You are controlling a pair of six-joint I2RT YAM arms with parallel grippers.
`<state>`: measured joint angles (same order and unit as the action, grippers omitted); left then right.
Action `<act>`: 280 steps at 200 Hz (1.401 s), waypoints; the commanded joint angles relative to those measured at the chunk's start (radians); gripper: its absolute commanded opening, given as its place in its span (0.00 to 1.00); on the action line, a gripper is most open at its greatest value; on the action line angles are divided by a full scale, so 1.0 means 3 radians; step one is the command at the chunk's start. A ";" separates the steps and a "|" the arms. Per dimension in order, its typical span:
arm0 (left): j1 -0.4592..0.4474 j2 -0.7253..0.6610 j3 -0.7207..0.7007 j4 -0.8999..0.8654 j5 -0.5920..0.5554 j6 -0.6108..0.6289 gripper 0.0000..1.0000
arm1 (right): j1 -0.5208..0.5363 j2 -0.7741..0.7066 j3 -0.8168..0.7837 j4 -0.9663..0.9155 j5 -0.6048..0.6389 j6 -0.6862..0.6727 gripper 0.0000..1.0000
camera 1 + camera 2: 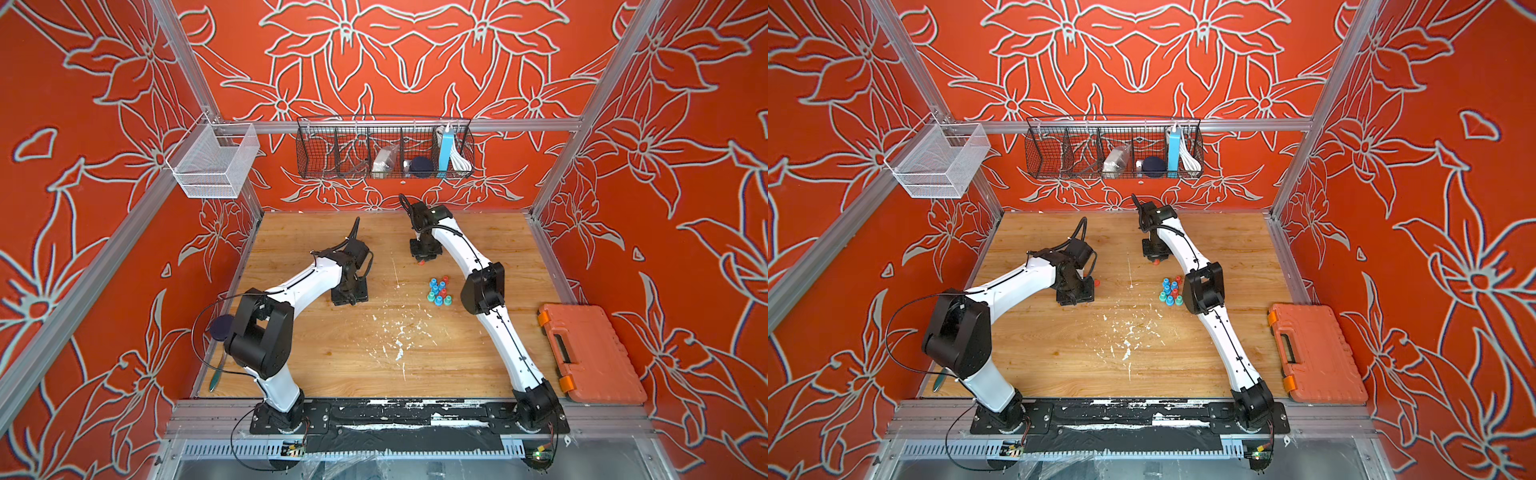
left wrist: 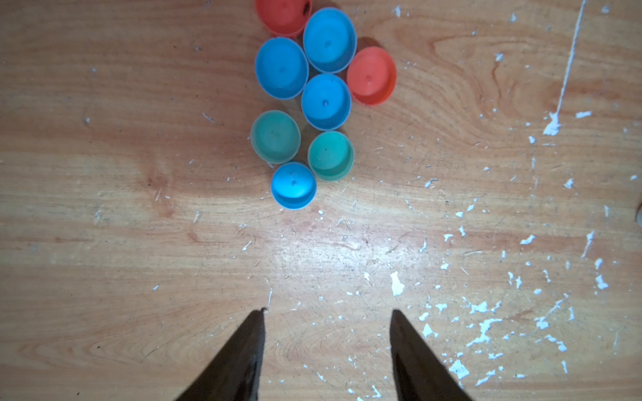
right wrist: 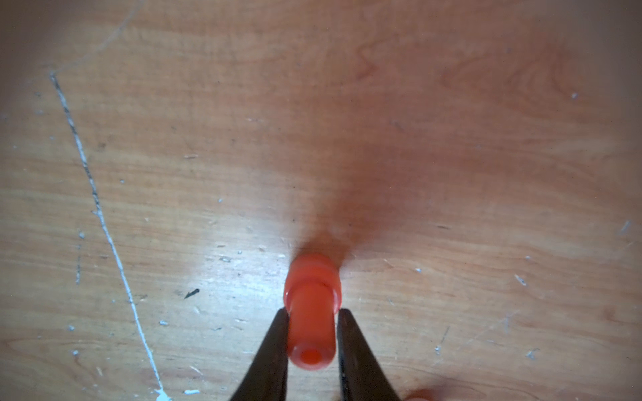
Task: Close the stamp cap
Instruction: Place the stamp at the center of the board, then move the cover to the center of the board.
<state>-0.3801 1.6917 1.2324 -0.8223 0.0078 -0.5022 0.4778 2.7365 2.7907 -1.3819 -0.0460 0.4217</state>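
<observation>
Item 1, differences between views. In both top views the red stamp (image 1: 422, 262) is only a speck under the right wrist, at the far side of the worktop (image 1: 374, 365), and the right jaws are hidden. The right wrist view shows the red stamp (image 3: 311, 288) standing upright on the wood, wide collar down and narrow stem up. A top view and the left wrist view show a small red piece (image 1: 1096, 283) on the worktop just beside the left wrist.

Item 2, jaws. The right jaws are set narrow, one on each side of the stem. Whether they press on it cannot be told. The left jaws stand partly apart over bare wood with nothing between them. A cluster of blue, teal and red caps (image 2: 325, 102), packed close together, lies ahead of them.
</observation>
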 commanded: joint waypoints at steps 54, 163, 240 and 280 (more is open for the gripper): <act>0.0014 -0.0190 0.0045 -0.0103 -0.0092 -0.0058 0.58 | 0.0023 -0.0109 -0.0015 -0.0067 0.0042 -0.0010 0.36; 0.0014 0.0138 0.0531 -0.0061 -0.0108 -0.0052 0.58 | -0.0049 -0.1042 -0.0730 -0.0052 0.0233 -0.0089 0.40; 0.0004 0.0830 0.1068 0.0006 0.0005 -0.0084 0.58 | -0.0283 -0.1919 -0.1920 0.0291 0.0223 -0.0173 0.40; 0.0004 0.1056 0.1257 0.0000 0.0025 -0.0081 0.58 | -0.0402 -0.2249 -0.2545 0.0519 0.0147 -0.0192 0.39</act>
<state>-0.3798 1.9774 1.5719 -0.8116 0.0059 -0.5186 0.3710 2.1246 2.0968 -1.2755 -0.0002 0.3748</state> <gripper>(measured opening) 0.577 0.394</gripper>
